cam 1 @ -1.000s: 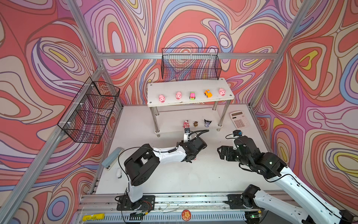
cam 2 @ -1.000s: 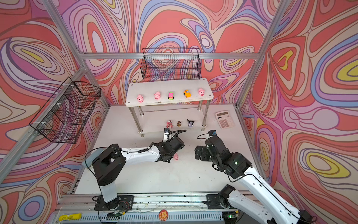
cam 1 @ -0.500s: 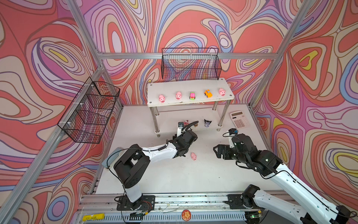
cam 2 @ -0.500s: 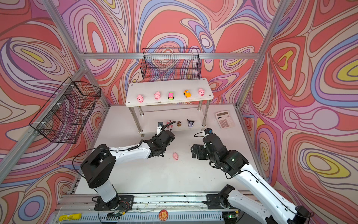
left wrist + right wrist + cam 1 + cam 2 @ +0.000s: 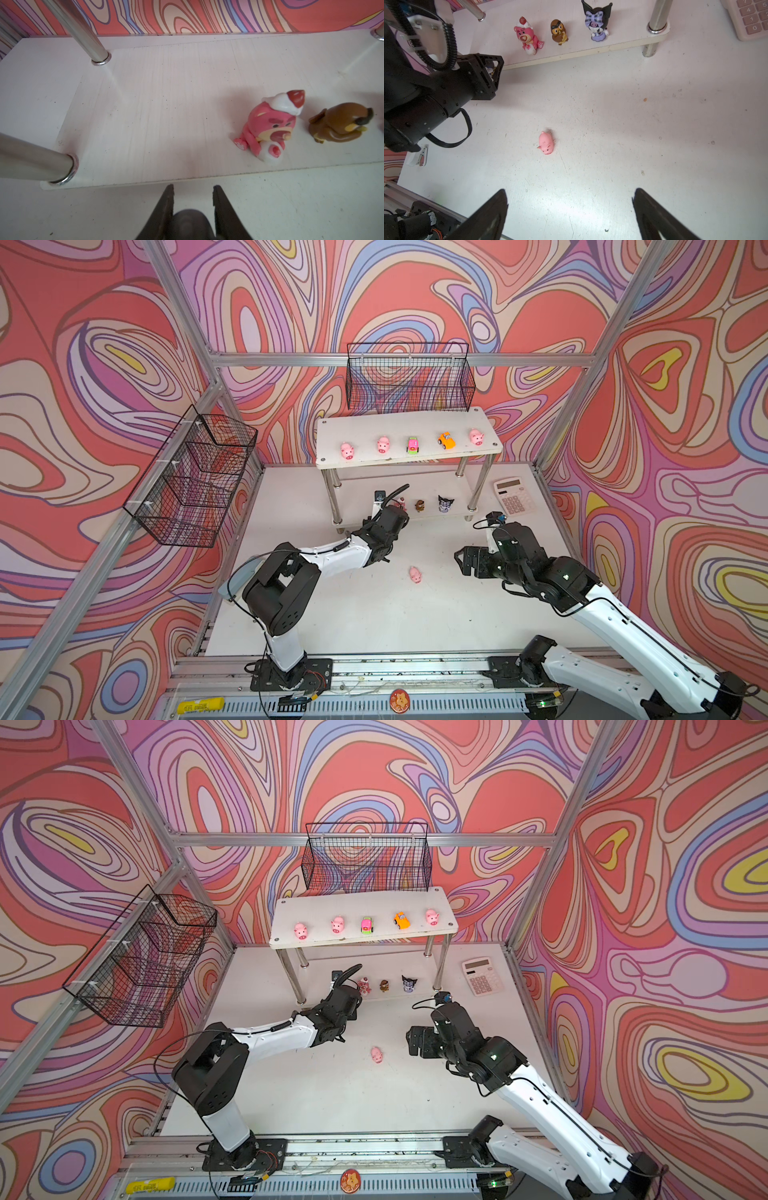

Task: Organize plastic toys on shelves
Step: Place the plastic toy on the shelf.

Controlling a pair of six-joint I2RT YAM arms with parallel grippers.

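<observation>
A: What is the left tool (image 5: pixel 192 187) doing?
B: At the bottom of the left wrist view its fingers sit close together on a dark rounded lump (image 5: pixel 189 222). I cannot tell what it is.
A: And the shelves (image 5: pixel 405 425)?
B: They are at the centre of both top views. On the top board, left to right, are two pink pigs (image 5: pixel 347 451), a pink-green car (image 5: pixel 412 445), an orange car (image 5: pixel 446 440) and a third pig (image 5: pixel 476 436). On the lower board are a pink bear (image 5: pixel 365 986) with a strawberry cap, a brown owl (image 5: pixel 385 985) and a dark horned figure (image 5: pixel 409 984), all upright.
A: Anything loose?
B: A glossy loose pig (image 5: pixel 415 574) lies on the table (image 5: pixel 374 622), below centre, between the arms.
A: And the right tool (image 5: pixel 570 191)?
B: Its fingers are spread wide with nothing between them, right of that pig.
</observation>
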